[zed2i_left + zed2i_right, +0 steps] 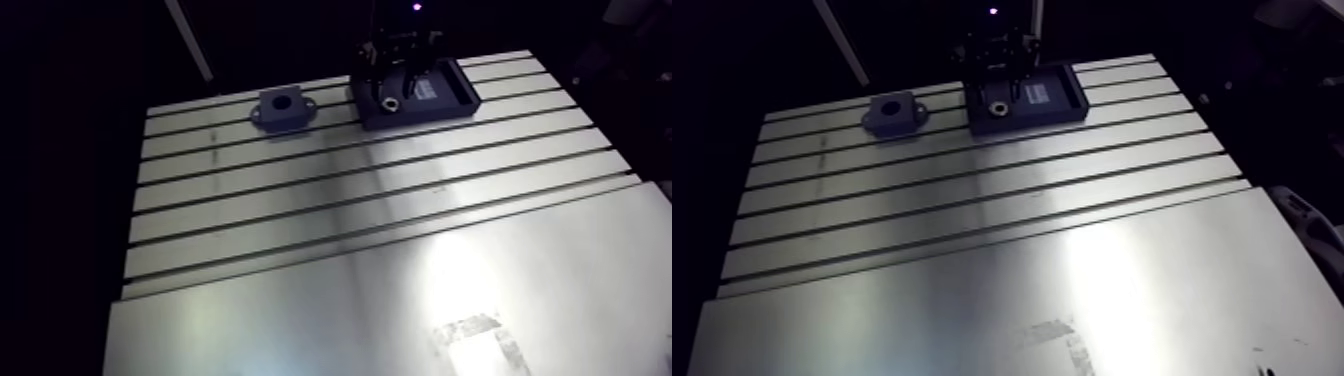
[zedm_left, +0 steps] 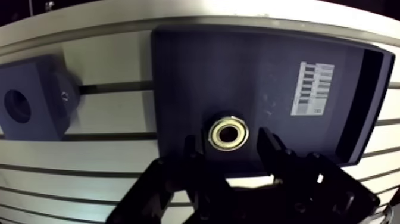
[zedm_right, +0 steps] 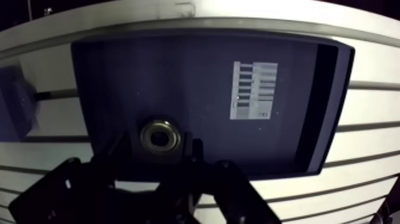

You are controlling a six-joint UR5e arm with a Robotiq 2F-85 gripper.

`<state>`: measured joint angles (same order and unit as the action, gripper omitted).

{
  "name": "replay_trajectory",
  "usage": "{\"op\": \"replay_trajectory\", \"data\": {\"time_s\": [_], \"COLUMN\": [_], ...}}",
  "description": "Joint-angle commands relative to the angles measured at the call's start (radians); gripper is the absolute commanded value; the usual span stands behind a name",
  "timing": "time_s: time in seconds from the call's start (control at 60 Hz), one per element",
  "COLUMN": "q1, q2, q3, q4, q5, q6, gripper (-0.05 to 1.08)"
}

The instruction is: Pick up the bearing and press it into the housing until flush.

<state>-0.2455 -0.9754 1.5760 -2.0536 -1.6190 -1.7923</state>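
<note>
A slotted aluminium table (image 1: 300, 240) stretches away below the arm camera. Its near part is a plain sheet with a mottled, scuffed patch (image 1: 478, 340) at the near right. Its middle and far parts are crossed by dark slots running left to right.

At the far edge, left of centre, a dark square-bodied housing block (image 1: 283, 108) on a flanged base sits on the table, its round bore (image 2: 16, 105) facing up. To its right, separated by a strip of bare table, lies a shallow, dark rectangular tray (image 1: 462, 92) with raised walls.

The small metal ring bearing (image 2: 228, 133) rests flat on the tray floor in the near-left part, bore up, its pale rim catching the light. A white printed label (image 2: 312, 88) is stuck to the tray floor farther right.

The black two-finger gripper (image 2: 228, 140) hangs over the tray, released. In the wrist view its fingers (image 2: 269, 149) stand apart on either side of the bearing, which lies between them. A sliver of tray floor shows between each finger and the ring. The bearing sits in the tray, well apart from the housing block.
</note>
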Motion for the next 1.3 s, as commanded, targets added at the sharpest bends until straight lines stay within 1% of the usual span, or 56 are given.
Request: {"op": "replay_trajectory", "data": {"time_s": [0.017, 0.95, 1.3], "q1": [0.001, -0.003, -0.003], "q2": [0.002, 0.007, 0.016], "q3": [0.006, 0.028, 0.029], "q4": [-0.024, -0.027, -0.047], "q5": [0.001, 0.000, 0.000], "q6": [0.000, -0.015, -0.016], "gripper": [0.43, 0.44, 0.45]}}
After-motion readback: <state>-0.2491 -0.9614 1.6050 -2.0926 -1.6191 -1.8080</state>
